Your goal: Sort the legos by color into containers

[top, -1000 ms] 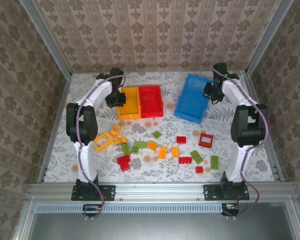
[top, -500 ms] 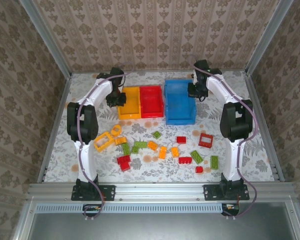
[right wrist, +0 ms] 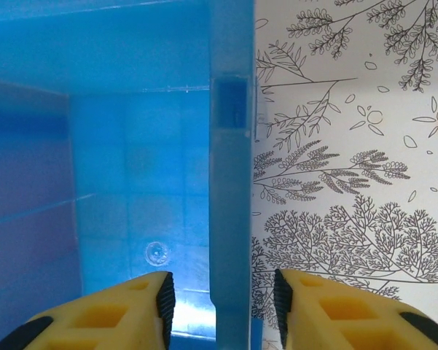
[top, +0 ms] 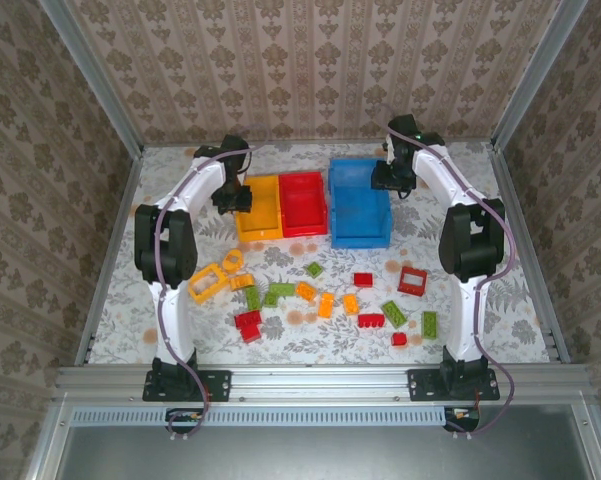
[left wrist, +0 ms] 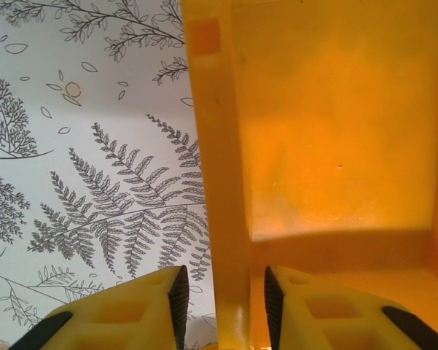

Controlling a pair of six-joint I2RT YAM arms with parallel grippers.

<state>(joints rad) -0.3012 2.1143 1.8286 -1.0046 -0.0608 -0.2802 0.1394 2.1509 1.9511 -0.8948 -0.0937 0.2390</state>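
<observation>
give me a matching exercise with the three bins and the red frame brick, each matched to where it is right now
Things:
1 yellow bin
2 red bin
3 blue bin
4 red frame

Places:
a one wall stands between the right claw's fingers
b loose on the table
c one wall stands between the left claw's fingers
d middle of the bin row

Pairs: 1-c, 2-d, 3-a, 4-b

Standing in the upper middle of the frame: three containers, namely one yellow bin [top: 258, 205], one red bin [top: 302, 200], one blue bin [top: 360, 205]. Lying scattered lower down on the bench [top: 280, 165]: roughly six orange-yellow legos [top: 326, 305], five green legos [top: 393, 313], six red legos [top: 362, 279].
</observation>
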